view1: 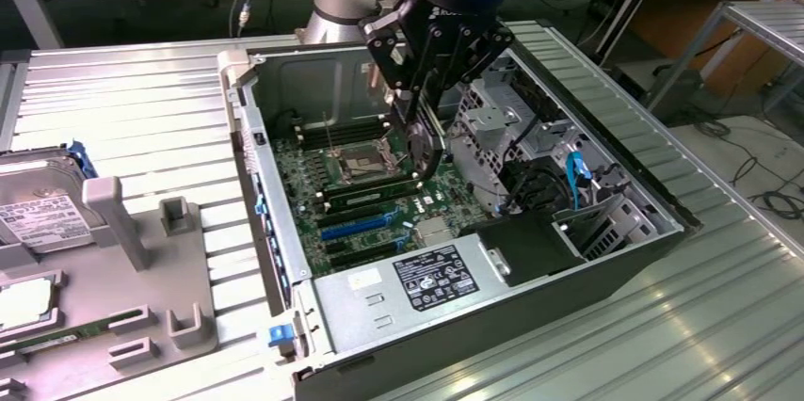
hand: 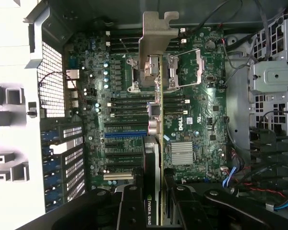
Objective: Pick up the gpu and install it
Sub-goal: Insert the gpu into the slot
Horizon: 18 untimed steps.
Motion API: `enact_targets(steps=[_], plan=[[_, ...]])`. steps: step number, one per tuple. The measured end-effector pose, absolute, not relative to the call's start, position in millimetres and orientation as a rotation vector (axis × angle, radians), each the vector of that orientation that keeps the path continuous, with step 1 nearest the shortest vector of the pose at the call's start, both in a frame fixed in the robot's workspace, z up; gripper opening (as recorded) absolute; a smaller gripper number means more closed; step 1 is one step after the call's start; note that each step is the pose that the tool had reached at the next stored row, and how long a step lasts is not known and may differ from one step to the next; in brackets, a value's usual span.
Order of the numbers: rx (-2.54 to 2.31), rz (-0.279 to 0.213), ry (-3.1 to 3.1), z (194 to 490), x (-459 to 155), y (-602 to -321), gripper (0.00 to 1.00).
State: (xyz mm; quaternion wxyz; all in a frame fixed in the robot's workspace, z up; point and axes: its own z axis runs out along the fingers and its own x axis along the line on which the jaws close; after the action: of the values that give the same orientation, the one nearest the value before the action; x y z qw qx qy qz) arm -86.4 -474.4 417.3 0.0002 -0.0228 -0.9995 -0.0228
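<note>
**Above the open case: gpu held on edge in the end effector**

Over the motherboard of the open computer case, the end effector hangs from the arm with its jaws closed part-way onto the gpu. It grips the thin card by its two flat faces. The card hangs on edge below the fingers, inside the case walls and well above the board. Its lower end does not touch the board.

In the wrist view the card appears edge-on, with a printed label near the grip. Its silver bracket is at the end away from the end effector, in line with the processor socket. The blue expansion slot lies just beside the card's line, with no card in it.

At the case's near end sits the power supply with its black label.

On the worktop, at the exterior view's left, is a grey holder. A hard drive with a white label lies at the holder's far-left edge. A narrow green memory stick lies nearer the front, well apart from the case.
</note>
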Motion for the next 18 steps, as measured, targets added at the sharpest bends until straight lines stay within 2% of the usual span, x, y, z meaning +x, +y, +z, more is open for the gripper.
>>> enact_targets(steps=[18], plan=[[-0.072,-0.072,-3.14,417.3,-60.6,-474.4,0.27]])
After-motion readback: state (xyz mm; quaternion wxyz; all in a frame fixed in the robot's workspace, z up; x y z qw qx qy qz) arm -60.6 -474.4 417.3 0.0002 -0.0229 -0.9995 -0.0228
